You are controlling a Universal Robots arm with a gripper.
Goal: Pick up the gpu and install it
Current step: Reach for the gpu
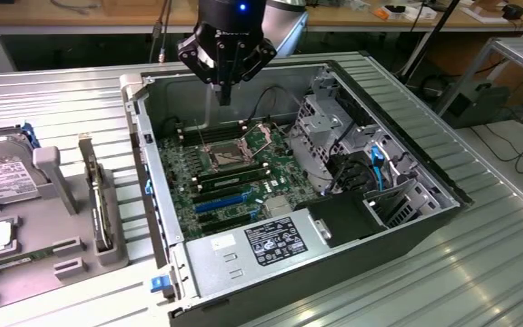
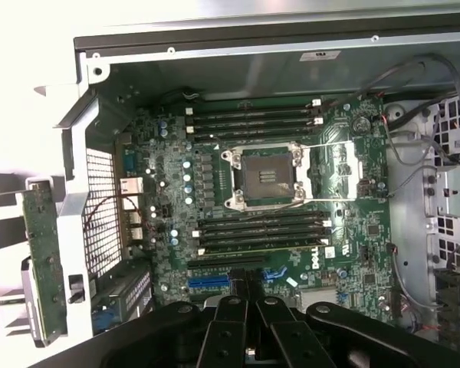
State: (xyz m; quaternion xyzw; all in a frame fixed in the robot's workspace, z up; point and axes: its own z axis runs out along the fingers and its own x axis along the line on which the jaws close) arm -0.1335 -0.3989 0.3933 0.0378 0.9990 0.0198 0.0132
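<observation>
Hand (image 1: 224, 97), seemingly closed, hovers above open case (image 1: 141, 158); gpu (image 1: 100, 204) racked outside.

Green motherboard (image 1: 234, 160) with black memory slots and blue expansion slots (image 1: 218, 203); black gripper (image 1: 224, 97) with a blue light on the body above it; case (image 1: 421, 160) with a black rim and silver drive cages; silver power supply (image 1: 243, 255) bearing a black label printed in white; light blue cables (image 1: 377, 167); blue latch (image 1: 160, 283); silver hard drive (image 1: 3, 178) with a white label; dark gpu (image 1: 101, 204) with a silver bracket, in a grey holder (image 1: 48, 167); ribbed silver table (image 1: 479, 272).
</observation>
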